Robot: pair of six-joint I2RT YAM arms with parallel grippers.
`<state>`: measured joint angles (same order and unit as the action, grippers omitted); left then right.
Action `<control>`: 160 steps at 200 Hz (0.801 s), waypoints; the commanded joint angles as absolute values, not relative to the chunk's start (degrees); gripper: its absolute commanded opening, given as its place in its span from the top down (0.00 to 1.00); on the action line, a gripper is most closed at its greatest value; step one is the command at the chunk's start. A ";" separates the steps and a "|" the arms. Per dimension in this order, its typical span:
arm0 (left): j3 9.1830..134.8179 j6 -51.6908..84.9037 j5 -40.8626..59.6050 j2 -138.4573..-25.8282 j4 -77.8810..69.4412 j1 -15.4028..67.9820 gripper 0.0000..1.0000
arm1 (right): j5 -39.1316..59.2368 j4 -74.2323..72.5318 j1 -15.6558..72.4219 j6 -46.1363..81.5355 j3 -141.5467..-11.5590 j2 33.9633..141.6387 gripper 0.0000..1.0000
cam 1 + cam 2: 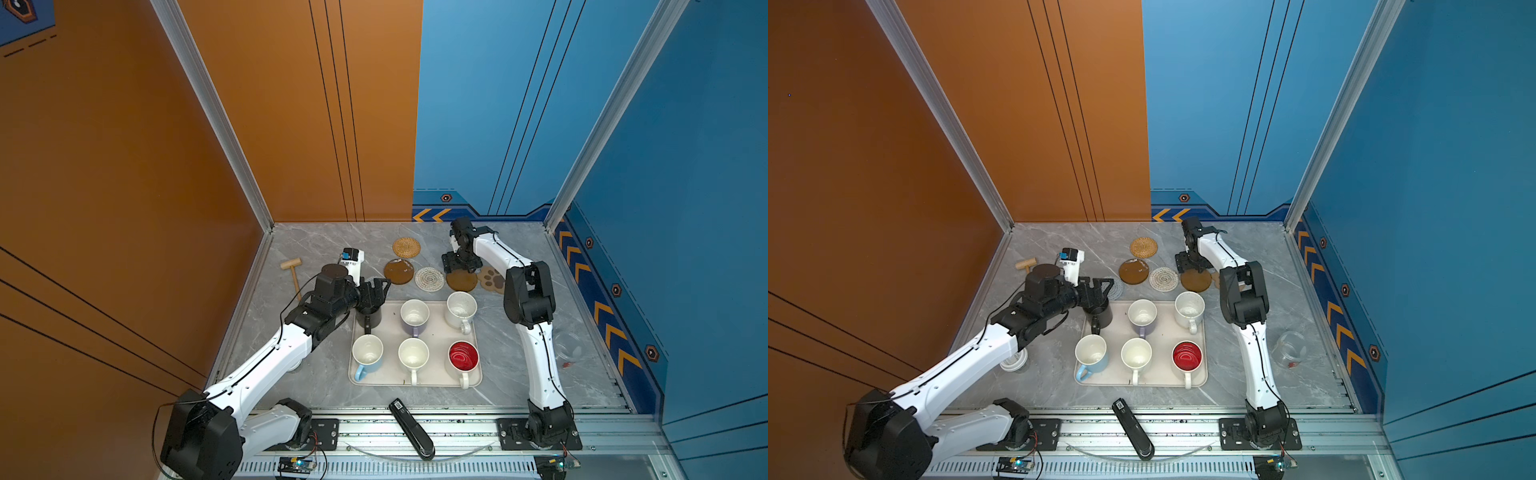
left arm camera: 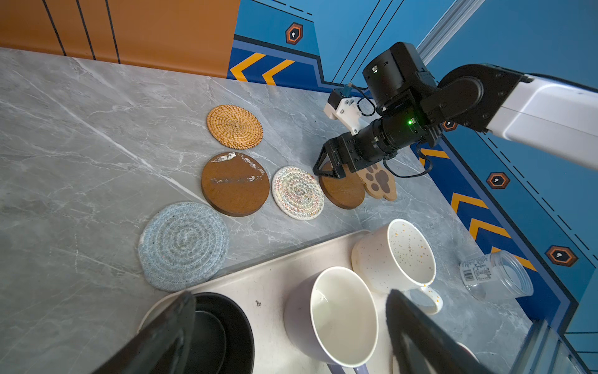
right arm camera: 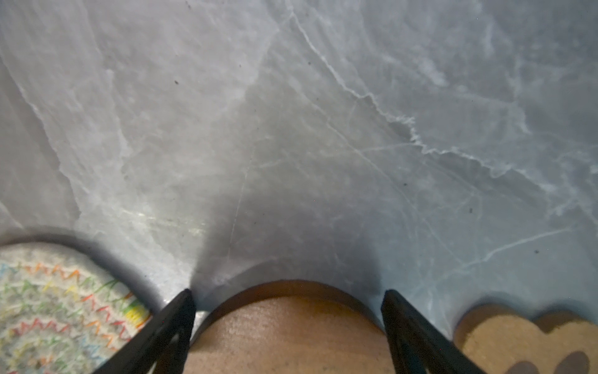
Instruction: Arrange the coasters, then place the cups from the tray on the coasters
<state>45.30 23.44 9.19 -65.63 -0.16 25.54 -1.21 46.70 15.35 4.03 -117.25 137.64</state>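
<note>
Step in hand, as judged: arranging the coasters; no cup has been placed yet.

- Nearest: the tray (image 1: 436, 332), all six cups standing on it. The left gripper (image 1: 382, 286) hangs above the black mug (image 1: 369, 316) at the tray's far left corner, jaws spread wide, nothing held.
- Beyond the tray: a loose row on the table (image 2: 81, 145). The grey crocheted round (image 2: 183, 246) lies just beside the tray rim. Next come a white-smeared brown disc (image 2: 235, 183), the white crocheted round (image 2: 297, 193), a plain brown disc (image 2: 344, 194) and the paw-shaped coaster (image 2: 380, 181).
- The right gripper (image 2: 328, 171) is set low over the plain brown disc, jaws wide apart and straddling its far edge. No grip is seen.
- Farthest: the woven rattan disc (image 2: 235, 127), apart from the row.

Handling notes:
- The disc is thin and flat, so the fingertips should be brought down to the table before closing, or the rim may be missed.
- The paw-shaped coaster lies just beside one finger and the white round near the other. Neither should be nudged.
- Room for a mug and its handle should be left around each coaster.
- The left gripper is best held off the mug until the spacing is settled.
</note>
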 commanded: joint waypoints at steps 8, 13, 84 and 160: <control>45.80 23.06 8.35 -65.55 1.26 25.71 0.06 | -2.18 44.00 15.11 5.44 -116.63 132.58 0.11; 46.08 23.03 8.33 -65.65 1.54 25.75 0.06 | -2.35 43.55 15.21 5.44 -116.50 132.05 0.11; 55.13 20.97 3.45 -69.32 13.01 24.50 0.18 | -1.33 41.18 18.66 5.95 -113.64 125.15 0.10; 72.47 17.63 2.95 -83.50 33.92 19.21 0.73 | 5.53 41.69 25.32 9.49 -107.17 122.29 0.65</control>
<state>68.86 20.45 3.18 -80.40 25.58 19.81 1.76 40.93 23.77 7.40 -108.66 123.94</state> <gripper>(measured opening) 0.322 0.434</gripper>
